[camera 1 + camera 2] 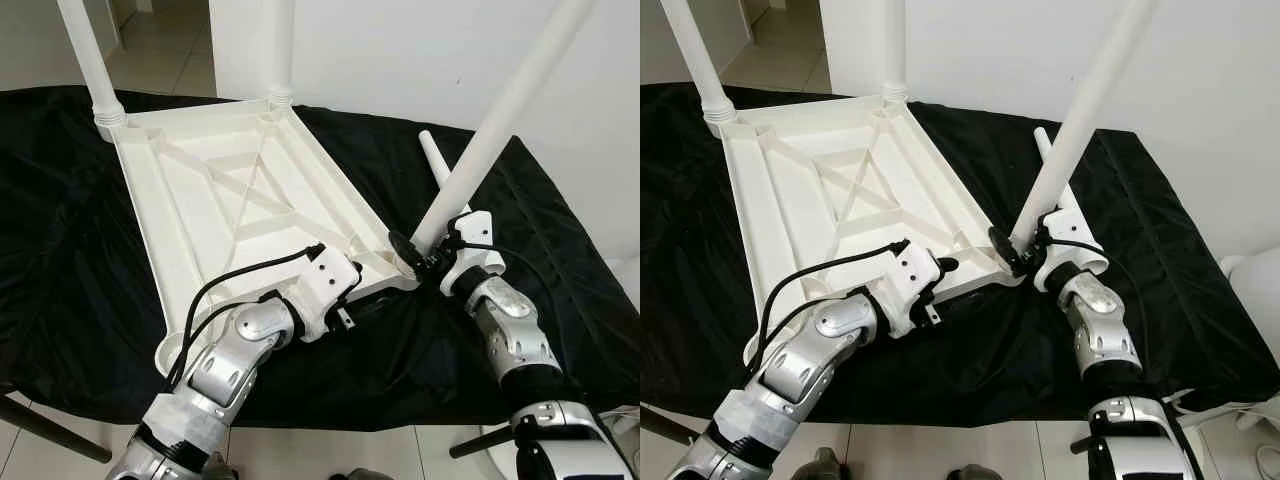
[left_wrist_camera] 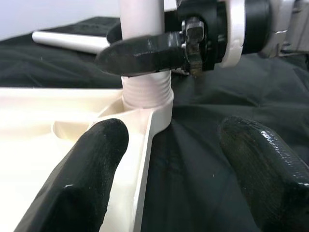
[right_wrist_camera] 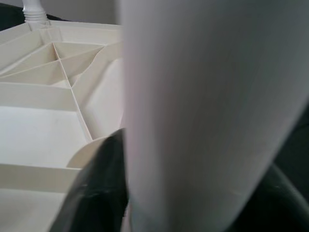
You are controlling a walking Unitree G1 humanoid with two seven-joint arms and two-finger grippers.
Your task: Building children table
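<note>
Loose leg (image 1: 436, 160) lies right of upturned tabletop (image 1: 230, 215)

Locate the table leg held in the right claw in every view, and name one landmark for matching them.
Left eye view: the held leg slants from the tabletop's near right corner to the top right.
Right eye view: the same slant, right of centre.
Left wrist view: top centre, its threaded end in the corner socket.
Right wrist view: a blurred white column, centre to right.
Shared landmark: the upturned tabletop.

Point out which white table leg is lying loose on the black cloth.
The short leg behind the right pincer. It lies flat, in no socket; the other three stand in corners of the upturned tabletop, one held by that pincer.
</note>
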